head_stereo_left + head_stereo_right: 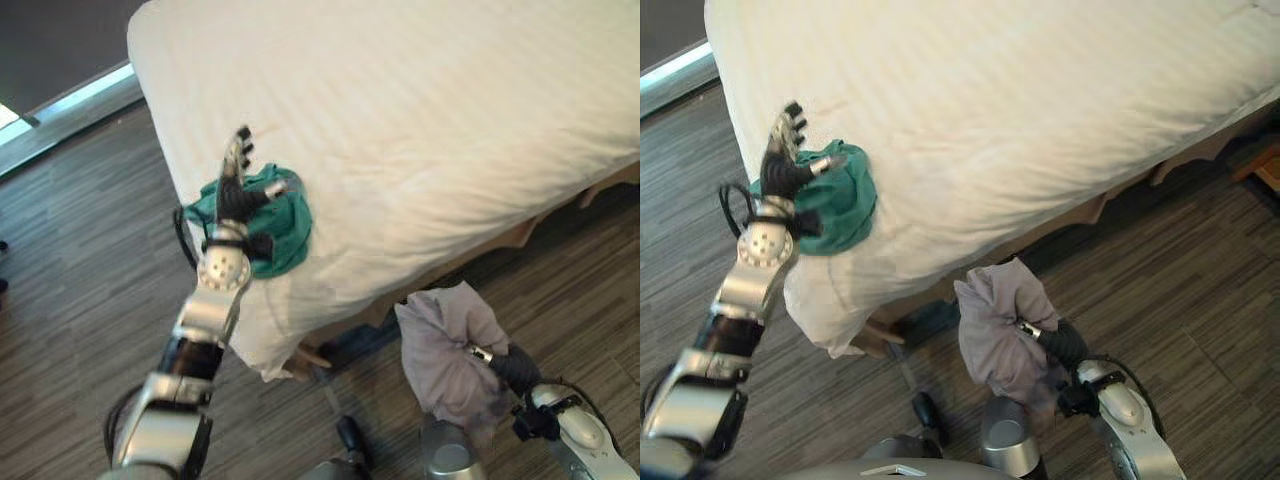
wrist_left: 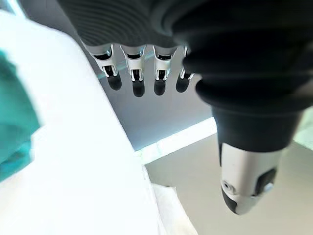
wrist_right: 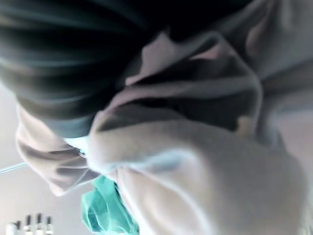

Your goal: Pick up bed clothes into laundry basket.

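I hold my left hand (image 1: 236,172) open above the green cloth (image 1: 283,222) (bed (image 1: 420,110) corner); right hand (image 1: 1040,335) grips grey cloth (image 1: 1002,325).

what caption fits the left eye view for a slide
Left robot hand open above a green garment at the bed corner, while the right robot hand holds up a grey garment over the floor.
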